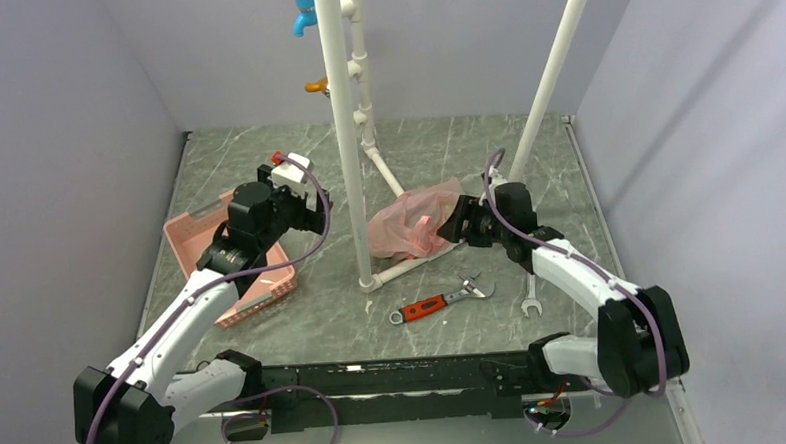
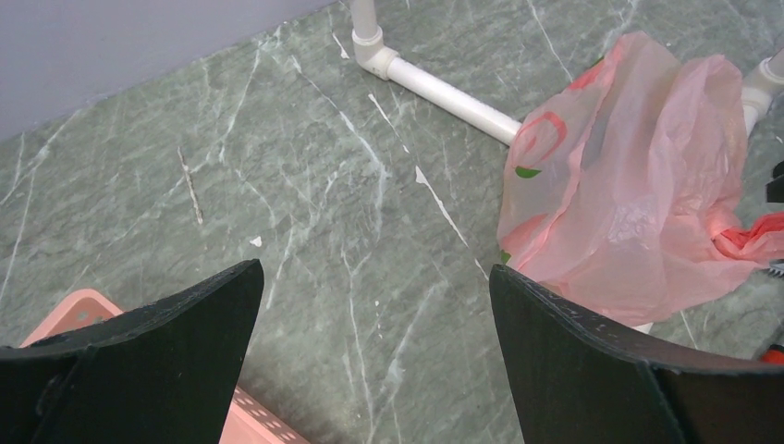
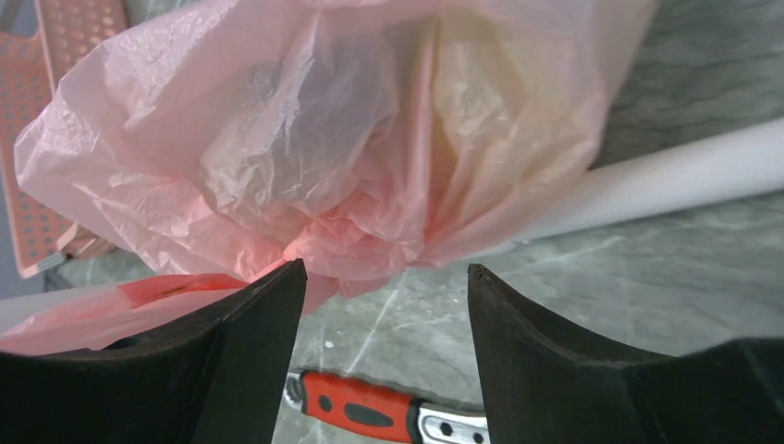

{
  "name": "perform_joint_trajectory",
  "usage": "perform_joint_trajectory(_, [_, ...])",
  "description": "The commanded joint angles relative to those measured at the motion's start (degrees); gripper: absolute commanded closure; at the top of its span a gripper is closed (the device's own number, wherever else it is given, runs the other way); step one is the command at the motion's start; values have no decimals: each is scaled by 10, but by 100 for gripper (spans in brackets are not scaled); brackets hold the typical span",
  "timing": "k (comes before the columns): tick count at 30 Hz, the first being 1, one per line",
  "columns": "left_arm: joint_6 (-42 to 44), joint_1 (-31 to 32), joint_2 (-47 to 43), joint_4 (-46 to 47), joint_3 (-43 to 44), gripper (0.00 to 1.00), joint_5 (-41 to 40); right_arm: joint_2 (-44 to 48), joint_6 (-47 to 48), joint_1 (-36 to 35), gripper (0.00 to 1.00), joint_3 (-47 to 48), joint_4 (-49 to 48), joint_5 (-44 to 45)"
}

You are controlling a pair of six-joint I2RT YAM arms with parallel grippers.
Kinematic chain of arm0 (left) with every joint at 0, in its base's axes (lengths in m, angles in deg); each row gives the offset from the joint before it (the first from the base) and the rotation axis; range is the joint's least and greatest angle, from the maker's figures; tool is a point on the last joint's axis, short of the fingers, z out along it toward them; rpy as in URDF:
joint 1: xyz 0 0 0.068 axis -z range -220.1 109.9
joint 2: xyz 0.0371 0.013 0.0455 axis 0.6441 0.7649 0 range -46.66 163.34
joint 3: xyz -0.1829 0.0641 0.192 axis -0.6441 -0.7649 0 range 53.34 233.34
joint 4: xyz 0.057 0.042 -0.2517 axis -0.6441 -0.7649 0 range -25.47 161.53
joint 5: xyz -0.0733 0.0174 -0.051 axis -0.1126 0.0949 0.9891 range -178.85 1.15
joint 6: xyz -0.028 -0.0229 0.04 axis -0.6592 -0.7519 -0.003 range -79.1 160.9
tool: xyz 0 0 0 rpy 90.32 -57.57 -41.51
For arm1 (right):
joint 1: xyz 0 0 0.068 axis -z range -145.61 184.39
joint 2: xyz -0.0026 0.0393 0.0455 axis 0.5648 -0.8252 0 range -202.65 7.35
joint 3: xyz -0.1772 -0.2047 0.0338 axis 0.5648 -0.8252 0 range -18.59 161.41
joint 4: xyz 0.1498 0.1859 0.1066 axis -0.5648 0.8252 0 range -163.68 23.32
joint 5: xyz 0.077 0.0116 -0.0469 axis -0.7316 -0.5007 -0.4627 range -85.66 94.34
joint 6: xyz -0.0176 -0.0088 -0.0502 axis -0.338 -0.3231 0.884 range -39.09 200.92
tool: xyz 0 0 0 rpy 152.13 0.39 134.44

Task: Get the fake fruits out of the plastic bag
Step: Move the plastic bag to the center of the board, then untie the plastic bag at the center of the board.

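Nearest the arm bases, an orange-handled wrench (image 1: pixel 428 307) lies on the bench (image 1: pixel 334 330). Just beyond it, the plastic bag (image 1: pixel 409 221) sits crumpled against the foot of the white pipe frame (image 1: pixel 340 134), partly draped over its low bar. The right hand (image 3: pixel 384 273) is at the bag's right edge, its jaws partly apart with bare bench showing between them. A gathered knot of film bulges just above the tips and a pink strip lies over one finger, but nothing is pinched. The fake fruits are not plainly visible; a yellowish tint through the film may be one, so they are probably inside. The film looks feather-light, soft and slippery, and is likely to bunch or slide rather than lift its load. A hold on a gathered fold away from the mouth seems best for tipping the smooth, rolling fruits out. Across the upright and slightly farther back, the left hand (image 2: pixel 374 277) hangs wide open and empty over the pink basket (image 1: pixel 182 241).
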Motion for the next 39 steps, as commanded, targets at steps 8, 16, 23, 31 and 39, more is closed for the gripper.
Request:
perform_joint_trajectory(8, [14,9,13,-4,26,1,17,-131,-36,-2,32,20,-171,-151])
perform_joint_trajectory(16, [16,12,27,-7,32,1,20,-194,-86,-60,59,77,-213,-173])
perform_joint_trajectory(23, [6,12,22,6,25,1,20,-249,-192,-102,87,124,-294,-153])
perform_joint_trajectory(31, [18,13,37,-2,29,8,70,-305,-302,-118,96,184,-380,-169])
perform_joint_trajectory(39, [34,26,100,-36,63,1,105,-293,-320,-137,98,222,-358,-146])
